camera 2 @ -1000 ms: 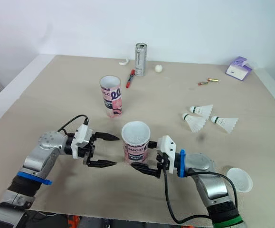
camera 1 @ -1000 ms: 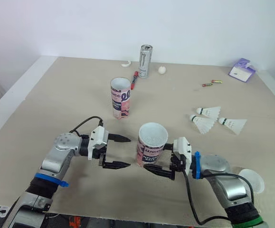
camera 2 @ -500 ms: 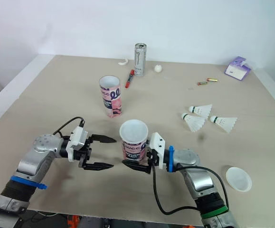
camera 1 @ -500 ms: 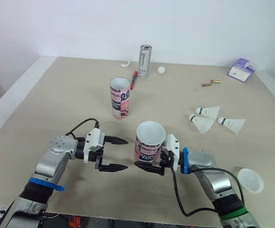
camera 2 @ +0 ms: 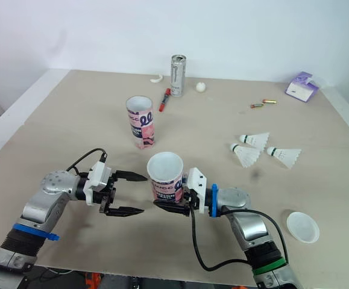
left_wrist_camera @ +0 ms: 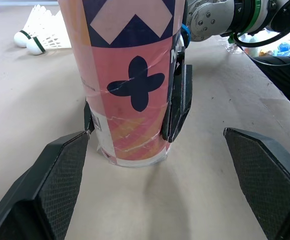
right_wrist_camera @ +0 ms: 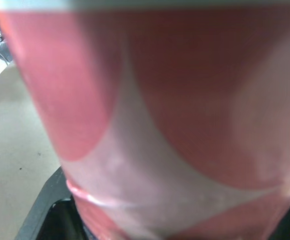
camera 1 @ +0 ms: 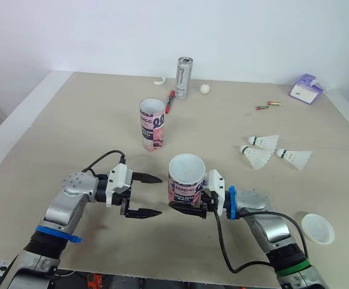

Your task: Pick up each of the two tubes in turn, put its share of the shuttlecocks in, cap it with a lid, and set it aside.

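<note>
The near pink patterned tube [camera 1: 185, 180] stands upright with a white lid on top, in the table's front middle. My right gripper [camera 1: 185, 203] is shut on the tube's lower part, one black finger [left_wrist_camera: 178, 100] on each side. My left gripper [camera 1: 160, 195] is open just left of the tube, level with its base and not touching it. A second pink tube [camera 1: 152, 123] stands upright farther back. Three white shuttlecocks [camera 1: 264, 142], [camera 1: 257, 156], [camera 1: 295, 158] lie at the right. One white lid [camera 1: 317, 229] lies at the front right.
Along the back stand a silver can [camera 1: 184, 77], a red pen [camera 1: 170, 99], a white ball [camera 1: 205, 89] and a curved white piece [camera 1: 158, 80]. Two small batteries [camera 1: 269, 105] and a purple box [camera 1: 307, 89] lie at the back right.
My right gripper has carried the near tube a little to the left, toward the left gripper. The left gripper drew back slightly and stays open.
</note>
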